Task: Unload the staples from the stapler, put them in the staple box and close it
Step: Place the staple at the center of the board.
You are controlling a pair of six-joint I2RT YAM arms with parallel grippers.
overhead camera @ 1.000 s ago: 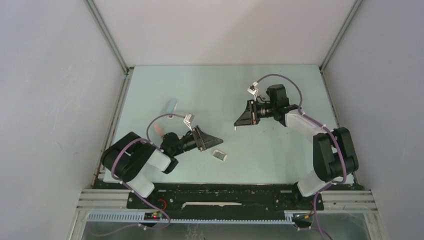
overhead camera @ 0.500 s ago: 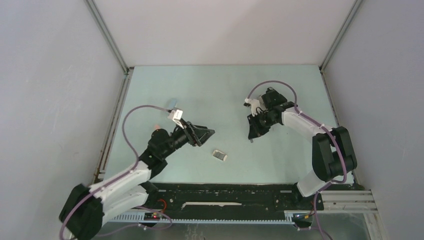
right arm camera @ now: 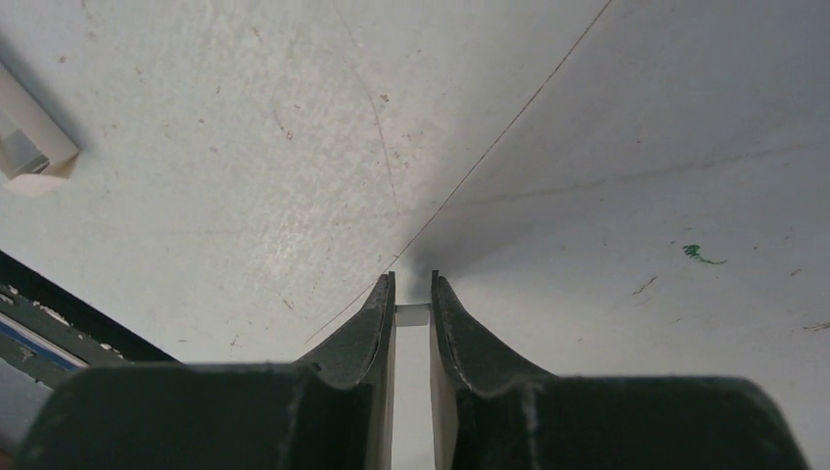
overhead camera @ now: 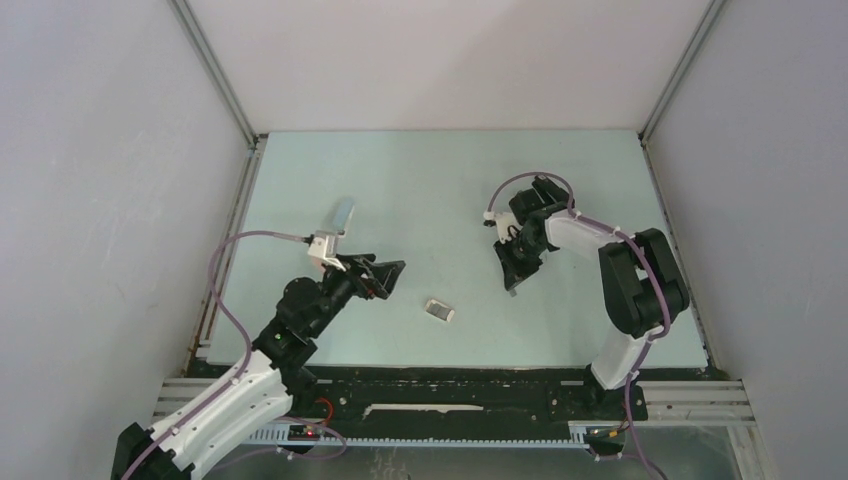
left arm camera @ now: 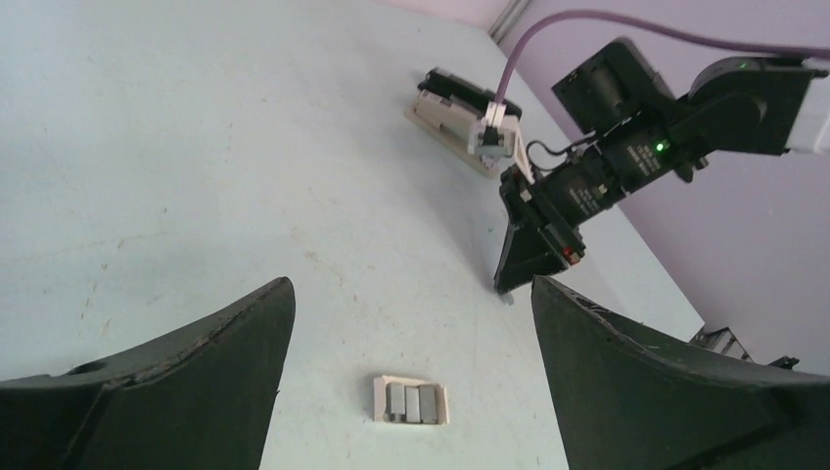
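My right gripper (overhead camera: 510,285) points down at the table and is shut on a short silvery strip of staples (right arm camera: 413,314), pinched between its fingertips (right arm camera: 390,294) just above the surface. More grey staple strips lie in a small white tray (overhead camera: 438,311) near the table's middle. In the left wrist view that tray (left arm camera: 384,401) sits ahead of my left gripper (left arm camera: 411,284), which is open and holds nothing. In the top view the left gripper (overhead camera: 390,275) hangs left of the tray. A black and cream stapler lies behind the right gripper.
The right gripper's fingers (left arm camera: 529,259) stand on the table beyond the tray. A corner of a white block (right arm camera: 24,142) shows at the far left of the right wrist view. The table's dark near edge (right arm camera: 59,313) runs below it. Grey walls enclose three sides.
The left gripper has opened wide and drawn back to the left as its arm stretched out. The right gripper has tipped downward and lowered its staple strip toward the table.
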